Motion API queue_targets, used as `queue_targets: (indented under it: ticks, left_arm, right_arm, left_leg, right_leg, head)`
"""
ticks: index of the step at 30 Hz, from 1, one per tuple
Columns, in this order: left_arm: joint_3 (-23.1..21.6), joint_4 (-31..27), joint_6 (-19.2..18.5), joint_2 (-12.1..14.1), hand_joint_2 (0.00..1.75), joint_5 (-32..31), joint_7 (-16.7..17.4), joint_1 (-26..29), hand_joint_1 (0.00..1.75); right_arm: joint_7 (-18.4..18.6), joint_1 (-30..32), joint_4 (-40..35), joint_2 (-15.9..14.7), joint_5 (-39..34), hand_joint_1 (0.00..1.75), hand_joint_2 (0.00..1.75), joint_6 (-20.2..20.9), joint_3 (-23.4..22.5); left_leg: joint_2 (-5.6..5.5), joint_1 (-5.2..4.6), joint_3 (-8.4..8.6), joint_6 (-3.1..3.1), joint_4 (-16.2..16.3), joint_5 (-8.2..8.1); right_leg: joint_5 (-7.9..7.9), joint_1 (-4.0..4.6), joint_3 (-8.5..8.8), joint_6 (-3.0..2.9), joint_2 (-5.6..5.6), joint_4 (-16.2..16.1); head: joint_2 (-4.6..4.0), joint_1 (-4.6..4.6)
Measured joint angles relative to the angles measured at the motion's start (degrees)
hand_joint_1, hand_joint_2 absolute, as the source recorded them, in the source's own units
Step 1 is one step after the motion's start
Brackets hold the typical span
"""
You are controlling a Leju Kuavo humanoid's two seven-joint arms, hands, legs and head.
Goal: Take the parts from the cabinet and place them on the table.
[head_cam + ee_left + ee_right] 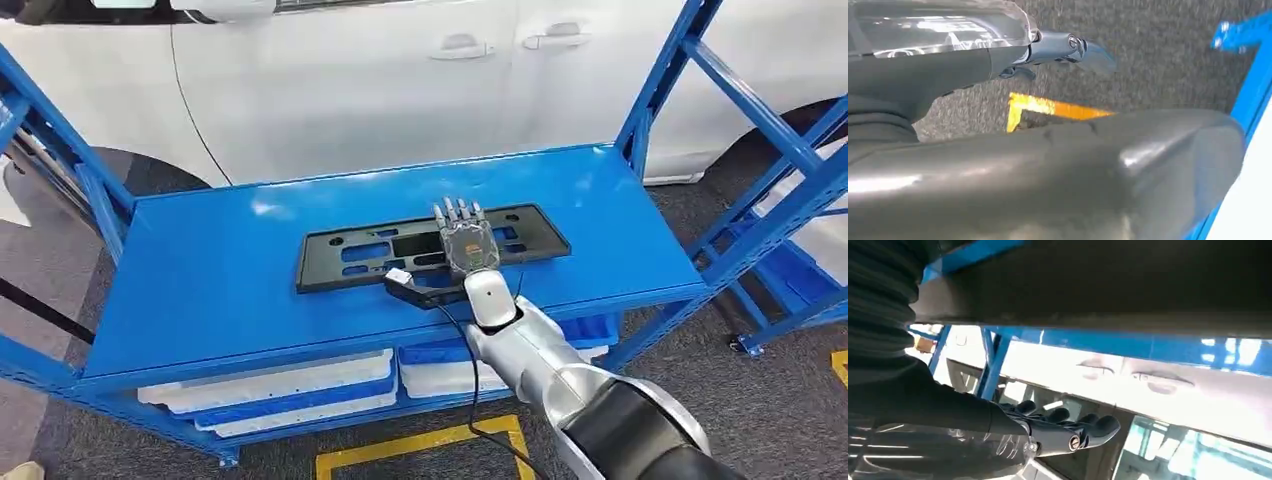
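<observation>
A flat black plastic part with several cut-outs lies across the middle of the blue shelf. My right hand is stretched over the part's right half, palm down and fingers straight and apart, pointing to the far edge. In the right wrist view the part is a dark band close to the palm, and the dark fingers reach out straight with nothing between them. My left hand hangs over the grey floor with nothing in it.
A white car stands right behind the shelf. White and blue trays sit on the level below. Blue rack posts rise at both ends, and another blue rack stands to the right. Yellow tape marks the floor.
</observation>
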Motion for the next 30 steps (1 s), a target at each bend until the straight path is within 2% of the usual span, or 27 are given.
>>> queue_targets:
  ticks: [1, 3, 4, 5, 6, 7, 8, 9, 10, 13, 14, 15, 16, 17, 18, 19, 20, 21, 22, 23, 24, 25, 28, 29, 30]
  left_arm:
    - [0.0, 0.0, 0.0, 0.0, 0.0, 0.0, 0.0, 0.0, 0.0]
    - [0.0, 0.0, 0.0, 0.0, 0.0, 0.0, 0.0, 0.1, 0.0]
    - [0.0, 0.0, 0.0, 0.0, 0.0, 0.0, 0.0, 0.2, 0.0]
    - [0.0, 0.0, 0.0, 0.0, 0.0, 0.0, 0.0, 0.2, 0.0]
    - [0.0, 0.0, 0.0, 0.0, 0.0, 0.0, -0.1, 0.2, 0.0]
    - [0.0, 0.0, 0.0, 0.0, 0.0, 0.0, -0.1, 0.1, 0.0]
    - [0.0, 0.0, -0.1, 0.2, 0.0, 0.0, -0.2, 0.1, 0.0]
    - [0.0, 0.0, -0.2, 0.2, 0.0, 0.0, -0.3, 0.0, 0.0]
    - [0.0, 0.0, -0.3, 0.2, 0.0, 0.0, -0.4, -0.1, 0.0]
    - [0.0, 0.0, -0.5, 0.3, 0.0, -0.2, -0.5, 0.2, 0.0]
    - [0.0, 0.0, -0.5, 0.3, 0.0, -0.2, -0.4, 0.2, 0.0]
    - [0.0, 0.0, -0.5, 0.3, 0.0, -0.3, -0.2, 0.1, 0.0]
    - [0.0, 0.0, -0.6, 0.4, 0.0, -0.3, -0.1, -0.1, 0.0]
    - [0.0, 0.0, -0.6, 0.5, 0.0, -0.4, 0.0, -0.2, 0.0]
    - [0.0, 0.0, -0.6, 0.5, 0.0, -0.5, 0.0, -0.2, 0.0]
    - [0.0, 0.0, -0.6, 0.6, 0.0, -0.5, 0.1, -0.2, 0.0]
    - [0.0, 0.0, -0.6, 0.6, 0.0, -0.5, 0.1, -0.2, 0.0]
    - [0.0, 0.0, -0.5, 0.6, 0.0, -0.5, 0.1, -0.2, 0.0]
    - [0.0, 0.0, -0.4, 0.6, 0.0, -0.5, 0.1, -0.3, 0.0]
    - [0.0, 0.0, -0.2, 0.6, 0.0, -0.5, 0.1, -0.3, 0.0]
    - [0.0, 0.0, -0.1, 0.6, 0.0, -0.5, 0.1, -0.3, 0.0]
    - [0.0, 0.0, 0.0, 0.6, 0.0, -0.5, 0.1, -0.4, 0.0]
    - [0.0, 0.0, 0.0, 0.6, 0.0, -0.3, 0.0, -0.5, 0.0]
    - [0.0, 0.0, 0.0, 0.6, 0.0, -0.3, 0.0, -0.5, 0.0]
    - [0.0, 0.0, 0.0, 0.6, 0.0, -0.3, -0.1, -0.4, 0.0]
  right_arm:
    - [0.0, -0.1, 0.1, 0.0, 0.1, 0.0, 1.75, 0.0, -0.2]
    - [0.1, 0.0, 0.3, -0.1, 0.2, 0.0, 1.75, 0.0, -0.4]
    - [0.5, 0.0, 0.5, -0.1, 0.4, 0.0, 1.75, 0.0, -0.5]
    - [1.4, 0.0, 0.6, -0.2, 0.7, 0.0, 1.75, 0.3, -0.5]
    - [2.4, -0.1, 0.6, -0.2, 1.0, 0.0, 1.75, 0.9, -0.7]
    - [3.1, -0.4, 0.7, -0.4, 1.1, 0.0, 1.75, 1.4, -0.9]
    - [3.8, -0.7, 0.7, -0.6, 1.2, 0.23, 1.75, 2.2, -1.3]
    - [4.1, -1.1, 0.8, -1.1, 1.3, 1.75, 1.75, 2.9, -1.8]
    - [4.2, -1.5, 0.9, -2.0, 1.3, 1.75, 1.75, 3.6, -2.2]
    - [2.8, -1.5, 1.3, -3.8, 0.9, 1.75, 1.75, 4.0, -3.7]
    - [2.2, -1.5, 1.4, -4.2, 0.8, 1.75, 1.75, 3.9, -4.0]
    - [1.7, -1.5, 1.4, -4.5, 0.8, 1.75, 1.75, 3.8, -4.3]
    - [1.1, -1.5, 1.4, -4.8, 0.8, 1.75, 1.75, 3.6, -4.8]
    - [0.7, -1.4, 1.4, -5.0, 0.9, 1.75, 1.75, 3.2, -5.0]
    - [0.3, -1.1, 1.5, -5.2, 0.9, 1.75, 1.75, 2.7, -5.3]
    - [-0.2, -0.6, 1.6, -5.2, 1.0, 1.75, 1.75, 2.1, -5.6]
    - [-0.4, -0.4, 1.6, -5.2, 1.3, 1.75, 1.75, 1.2, -5.9]
    - [-0.7, -0.4, 1.5, -5.2, 1.5, 1.75, 1.75, 0.7, -6.1]
    - [-1.0, -0.4, 1.5, -5.2, 1.6, 1.75, 1.75, 0.6, -6.2]
    - [-1.4, -0.5, 1.4, -5.2, 1.7, 1.75, 1.75, 0.4, -6.4]
    - [-1.6, -0.6, 1.3, -5.2, 1.7, 1.75, 1.75, 0.3, -6.6]
    - [-1.9, -0.7, 1.3, -5.2, 1.7, 1.75, 1.75, 0.3, -6.7]
    - [-2.6, -0.7, 1.3, -5.0, 1.7, 1.75, 1.75, -0.1, -7.0]
    - [-2.6, -0.8, 1.1, -5.0, 1.7, 1.75, 1.75, -0.1, -7.3]
    - [-2.7, -0.8, 1.0, -4.7, 1.7, 1.75, 1.75, -0.1, -7.5]
  left_leg:
    - [0.0, 0.12, -1.66, -0.27, 3.6, -2.22]
    - [0.02, 0.38, -6.05, -0.83, 13.0, -6.36]
    - [0.02, 0.39, -7.34, -1.01, 15.7, -6.82]
    - [0.02, 0.4, -7.2, -1.09, 15.4, -5.88]
    - [0.03, 0.41, -5.72, -1.12, 12.4, -3.75]
    - [0.03, 0.43, -3.38, -1.06, 7.6, -1.23]
    - [0.05, 0.44, -0.71, -0.95, 2.3, 1.12]
    - [0.04, 0.39, 1.06, -0.63, -1.4, 1.15]
    - [-0.13, 0.13, 1.28, 0.14, -2.0, 1.13]
    - [-0.23, -0.03, 1.0, 1.15, -1.8, 1.23]
    - [-0.14, 0.32, 1.13, 1.63, -2.2, 1.54]
    - [-0.09, 0.32, 1.1, 1.81, -2.2, 1.63]
    - [-0.05, 0.34, 0.99, 2.05, -2.2, 1.64]
    - [-0.03, 0.3, 0.94, 2.15, -2.2, 1.62]
    - [-0.04, 0.27, 0.89, 2.2, -2.2, 1.61]
    - [-0.06, 0.27, 0.88, 2.25, -2.2, 1.58]
    - [-0.07, 0.27, 0.93, 2.23, -2.2, 1.56]
    - [-0.09, 0.27, 1.05, 2.15, -2.2, 1.48]
    - [-0.12, 0.28, 1.24, 2.03, -2.2, 1.4]
    - [-0.15, 0.28, 1.52, 1.87, -2.2, 1.27]
    - [-0.15, 0.28, 1.63, 1.68, -2.2, 1.13]
    - [-0.18, -0.11, 1.44, 1.35, -1.9, 0.93]
    - [-0.21, 0.23, 1.56, 0.44, -2.3, 1.07]
    - [-0.24, 0.01, 1.65, 0.03, -2.3, 0.92]
    - [-0.2, 0.27, 1.31, -0.14, -1.2, 0.08]
  right_leg:
    - [0.04, 0.01, -0.11, -0.13, -0.07, 0.0]
    - [0.0, 0.08, -0.26, -0.19, -0.09, 0.1]
    - [-0.02, 0.06, -0.31, -0.19, -0.09, 0.2]
    - [-0.07, 0.03, -0.27, -0.18, -0.09, 0.2]
    - [-0.17, -0.02, -0.23, -0.07, -0.05, 0.4]
    - [-0.33, -0.07, -0.17, 0.06, -0.02, 0.6]
    - [-0.56, -0.14, -0.15, 0.28, -0.01, 0.8]
    - [-0.79, -0.01, -0.27, 0.61, -0.06, 1.1]
    - [-0.97, 0.31, -0.51, 0.94, -0.06, 1.5]
    - [-0.79, 0.22, -0.61, 1.74, -0.21, 1.4]
    - [-1.13, 0.16, -0.82, 2.11, -0.13, 1.7]
    - [-2.12, -0.03, -1.29, 2.46, -0.05, 2.9]
    - [-4.31, -0.09, -2.85, 2.76, -0.05, 6.2]
    - [-6.7, -0.27, -5.13, 3.03, -0.05, 11.0]
    - [-8.41, -0.39, -7.23, 3.19, -0.05, 15.3]
    - [-9.36, -0.5, -9.21, 3.29, -0.05, 19.2]
    - [-8.71, -0.58, -9.8, 3.32, -0.05, 19.9]
    - [-6.63, -0.64, -8.86, 3.24, -0.07, 17.4]
    - [-4.18, -0.65, -6.98, 3.09, -0.06, 13.5]
    - [-1.38, -0.63, -4.25, 2.81, -0.06, 7.9]
    - [0.35, -0.57, -2.05, 2.4, -0.04, 3.2]
    - [-0.46, -0.18, -1.49, 2.15, 0.0, 1.7]
    - [-0.44, 0.19, -1.62, 1.38, -0.04, 1.8]
    - [-0.13, -0.21, -1.31, 0.92, -0.07, 1.1]
    - [0.07, -0.35, -1.04, 0.62, -0.32, 0.8]
  head:
    - [0.0, 0.0]
    - [0.0, 0.0]
    - [0.0, 0.0]
    - [0.0, 0.0]
    - [0.0, -0.02]
    - [0.0, 0.0]
    - [0.0, 0.0]
    - [0.0, 0.0]
    - [0.0, 0.0]
    - [0.0, 0.0]
    - [0.0, 0.0]
    - [0.0, 0.0]
    - [0.0, 0.0]
    - [0.0, 0.0]
    - [0.0, 0.0]
    - [0.0, 0.0]
    - [0.0, 0.0]
    - [0.0, 0.0]
    - [0.0, 0.0]
    - [0.0, 0.0]
    - [0.0, 0.0]
    - [0.0, 0.0]
    - [0.0, 0.0]
    - [0.0, 0.0]
    - [0.0, 0.0]
